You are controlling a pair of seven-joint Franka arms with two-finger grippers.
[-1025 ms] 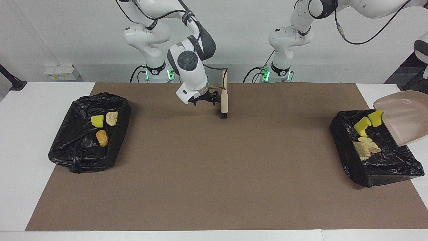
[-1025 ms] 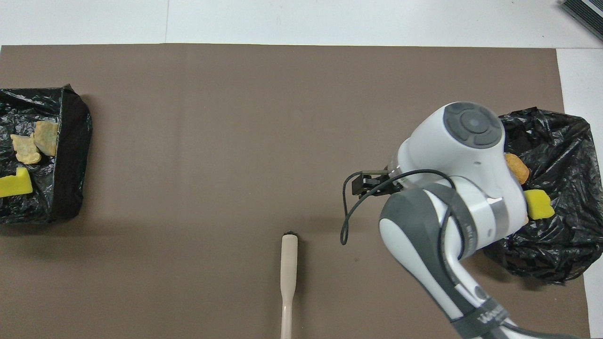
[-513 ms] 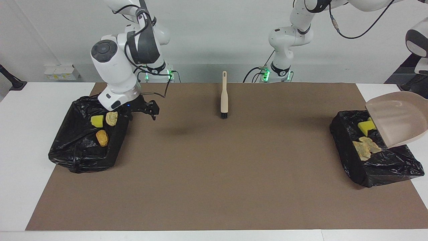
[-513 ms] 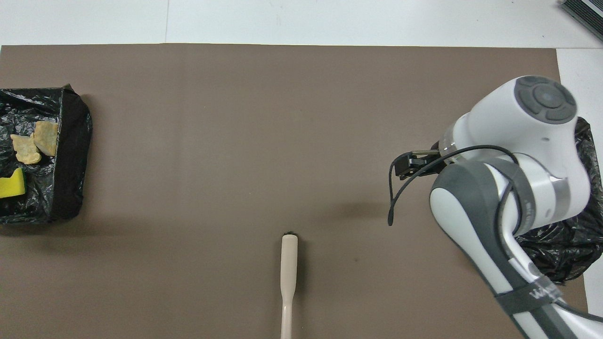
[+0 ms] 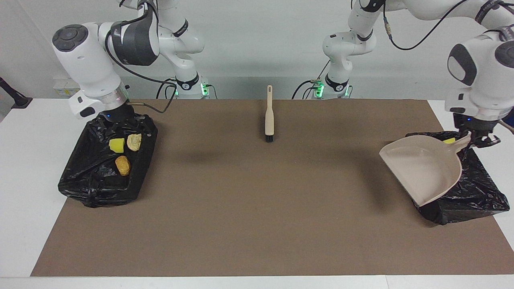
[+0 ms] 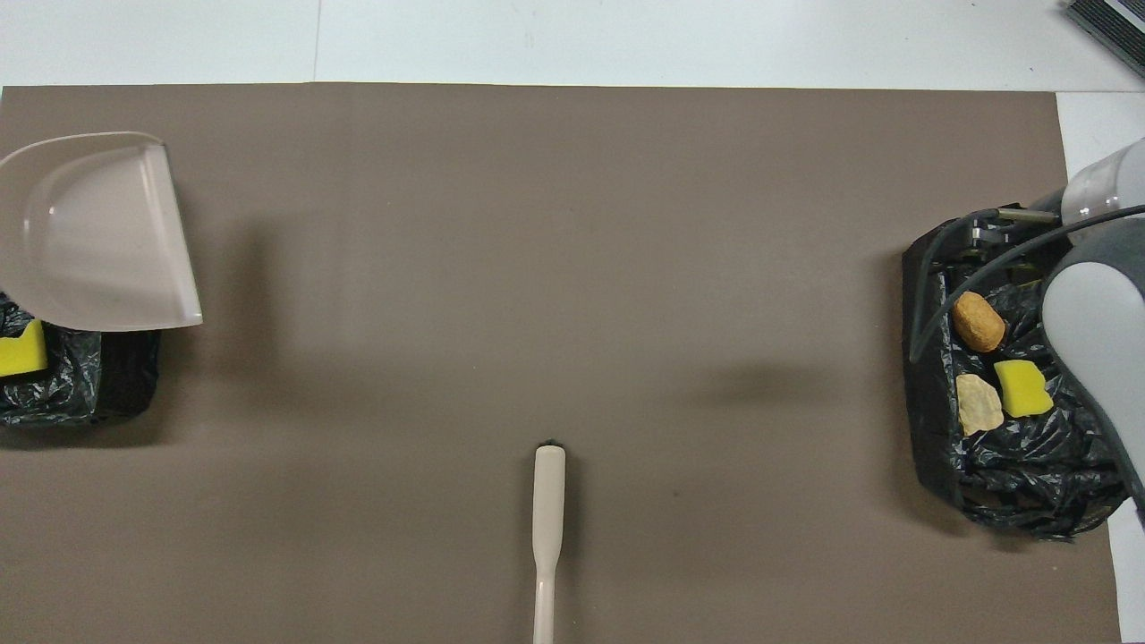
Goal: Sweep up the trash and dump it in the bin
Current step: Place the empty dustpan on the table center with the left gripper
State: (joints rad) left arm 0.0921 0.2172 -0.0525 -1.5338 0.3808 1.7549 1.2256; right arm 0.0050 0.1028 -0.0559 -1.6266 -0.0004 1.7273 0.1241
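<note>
While white walls enclose it, a brown mat covers the white table.

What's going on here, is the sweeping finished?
It looks finished. The left gripper holds the beige dustpan by its handle, raised over the bag-lined bin at its end of the table. The right gripper, jaws open, is over the other bag-lined bin, which holds three scraps. The brush lies on the brown mat, with no trash there.
</note>
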